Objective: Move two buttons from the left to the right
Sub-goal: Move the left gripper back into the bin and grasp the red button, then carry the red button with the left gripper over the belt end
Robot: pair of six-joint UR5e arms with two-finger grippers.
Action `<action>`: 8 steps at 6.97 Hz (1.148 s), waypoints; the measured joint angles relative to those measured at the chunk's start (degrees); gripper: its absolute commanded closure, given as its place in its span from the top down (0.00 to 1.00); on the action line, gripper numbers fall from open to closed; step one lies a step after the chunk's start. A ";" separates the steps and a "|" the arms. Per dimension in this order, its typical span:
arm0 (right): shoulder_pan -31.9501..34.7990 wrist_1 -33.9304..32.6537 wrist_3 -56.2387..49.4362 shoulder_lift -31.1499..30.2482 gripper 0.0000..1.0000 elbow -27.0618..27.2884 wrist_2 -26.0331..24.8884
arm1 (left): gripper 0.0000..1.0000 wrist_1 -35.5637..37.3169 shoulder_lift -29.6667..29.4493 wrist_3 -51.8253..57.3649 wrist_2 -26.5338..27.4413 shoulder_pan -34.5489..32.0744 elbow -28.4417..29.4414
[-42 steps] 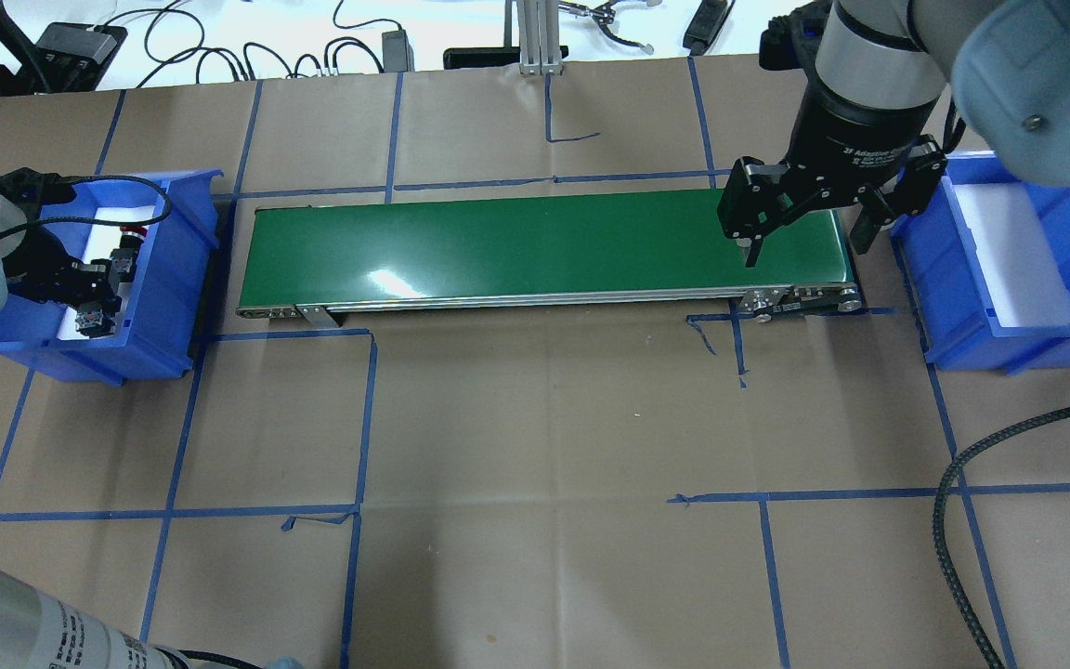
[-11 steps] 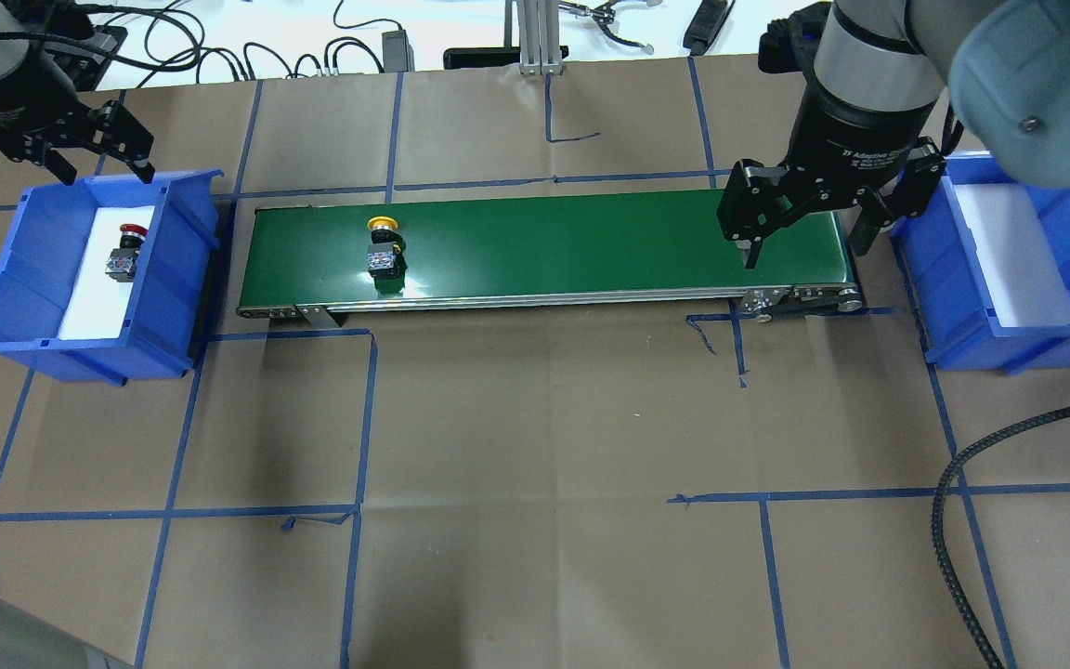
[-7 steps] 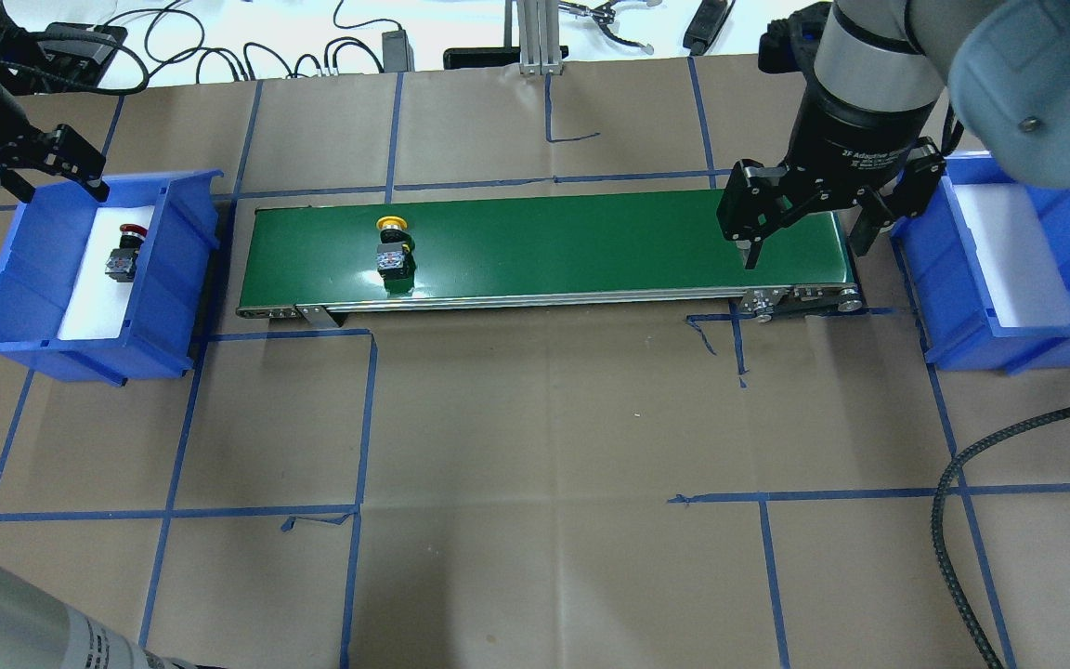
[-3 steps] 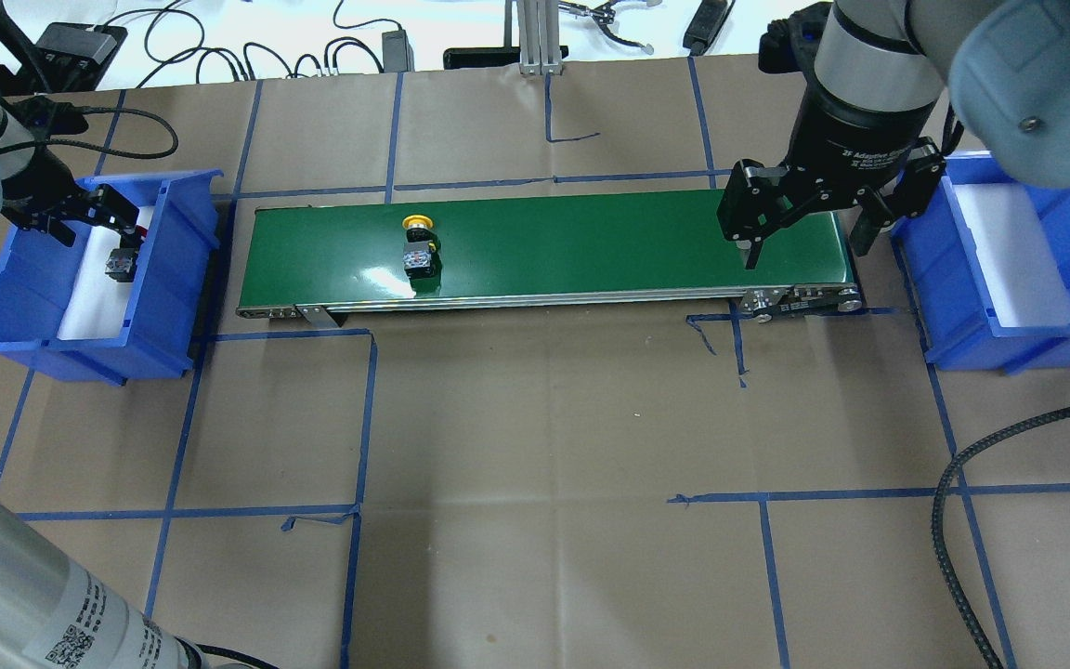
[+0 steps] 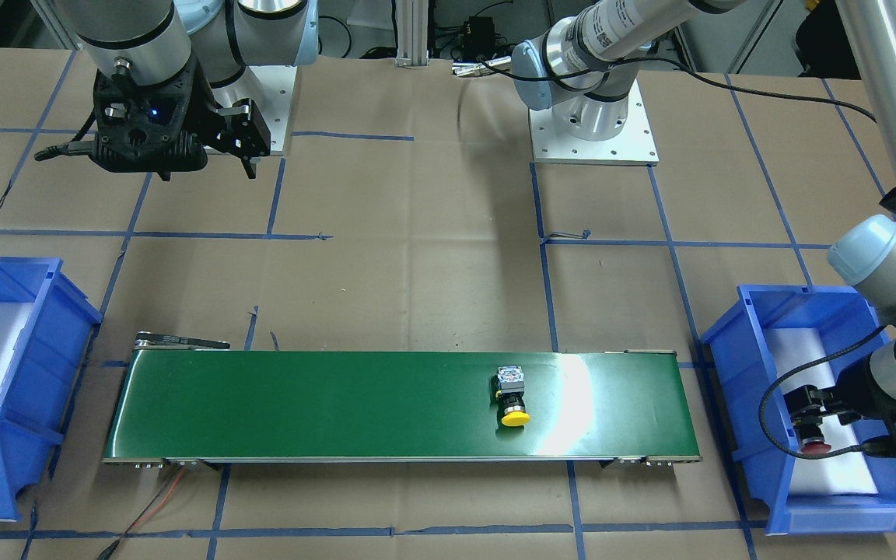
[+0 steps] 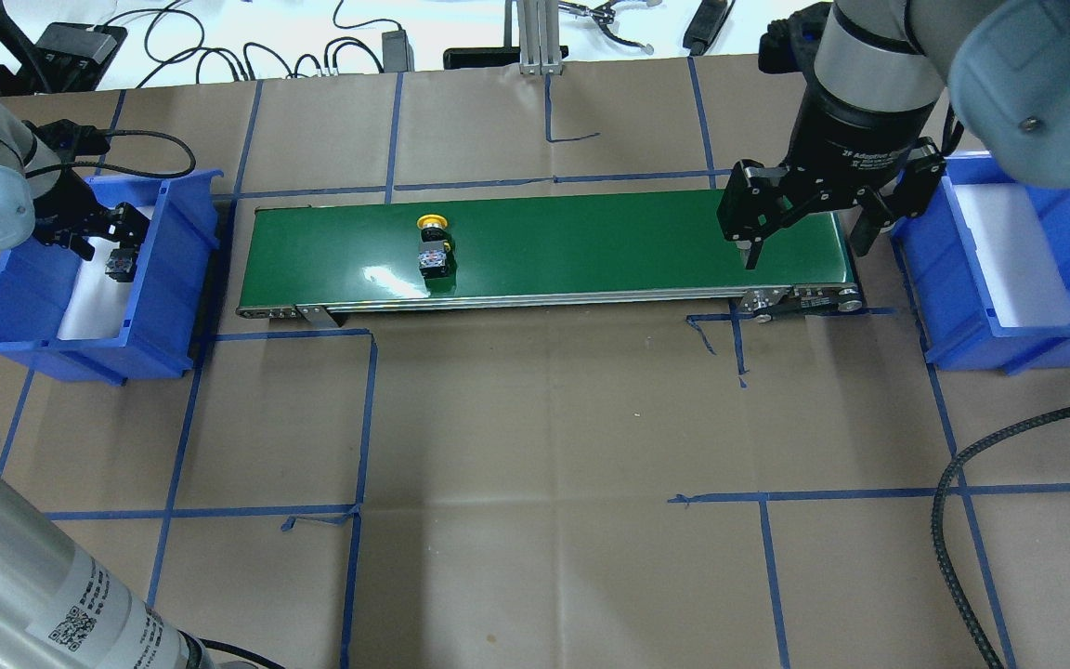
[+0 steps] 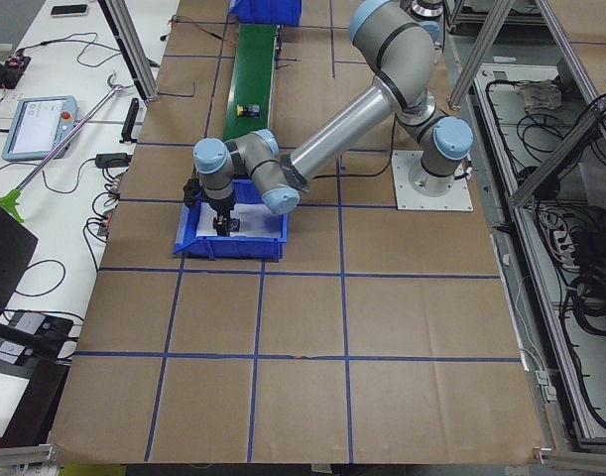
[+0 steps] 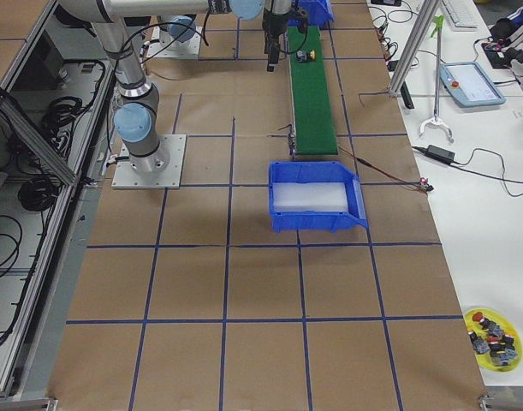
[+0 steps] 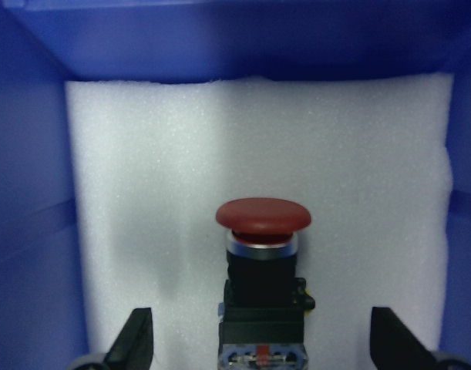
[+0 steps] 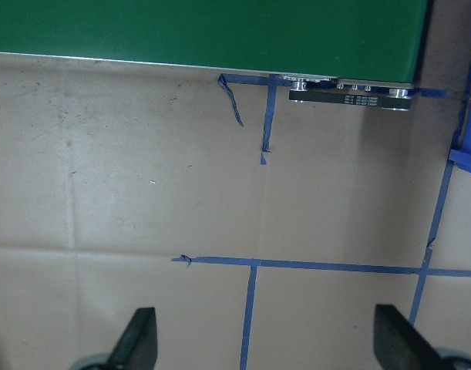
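Observation:
The yellow button [image 6: 433, 245] lies on its side on the green conveyor belt [image 6: 591, 242], left of the middle; it also shows in the front view [image 5: 512, 397]. The red button [image 9: 264, 254] lies on white foam in the left blue bin [image 6: 173, 279]. My left gripper [image 6: 103, 237] is open, low inside that bin, with one finger on either side of the red button and not touching it. My right gripper [image 6: 807, 246] is open and empty, hovering over the table on my side of the belt.
The right blue bin [image 6: 953, 279] with a white foam liner stands just past the belt's right end and holds nothing. Blue tape lines cross the brown paper table. A black cable [image 6: 962, 483] loops at the front right.
My left gripper came down from behind the left bin to straddle the red button. The yellow button has ridden the belt to the right. The right arm has not moved.

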 measured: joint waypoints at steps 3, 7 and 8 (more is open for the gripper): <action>0.00 0.04 0.00 0.00 1.00 0.00 0.00 | 0.08 0.69 -0.78 0.01 0.11 -0.05 0.50; 0.00 0.04 0.00 0.00 1.00 0.00 0.00 | 0.05 -2.30 2.52 0.22 -0.11 0.07 2.21; 0.00 0.04 0.00 0.00 1.00 0.00 0.00 | 0.05 -5.78 5.50 0.29 0.11 0.10 2.50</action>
